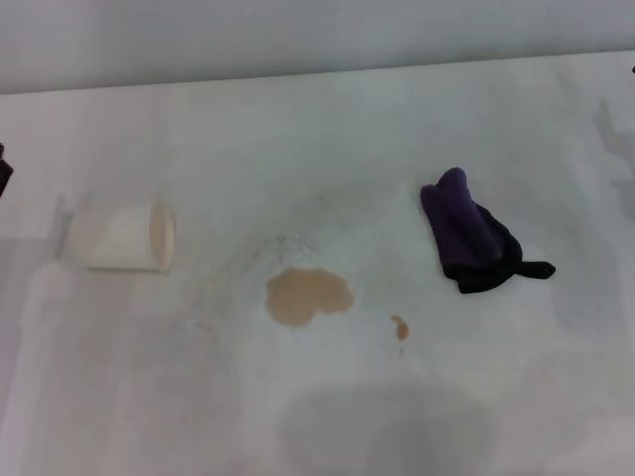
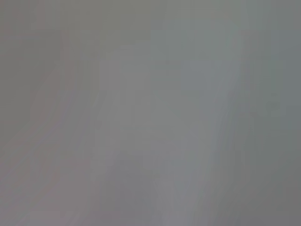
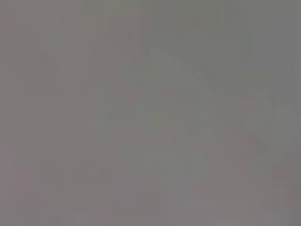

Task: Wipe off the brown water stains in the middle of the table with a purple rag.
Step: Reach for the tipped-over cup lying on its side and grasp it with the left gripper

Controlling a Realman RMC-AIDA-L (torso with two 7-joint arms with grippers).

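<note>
In the head view the brown water stains [image 1: 308,296] lie in the middle of the white table [image 1: 327,149]: a palm-sized tan blotch and a much smaller droplet [image 1: 400,326] to its right. The purple rag [image 1: 470,234], a dark purple bundle with black edging and a thin black tail, lies to the right of the stains, apart from them. Neither gripper's fingers show in any view. Only a dark sliver of the left arm [image 1: 4,169] sits at the far left edge. Both wrist views show only plain grey.
A cream paper cup [image 1: 124,238] lies on its side at the left of the table, its mouth toward the stains. Faint grey speckles sit just above the blotch. The table's far edge runs along the top of the head view.
</note>
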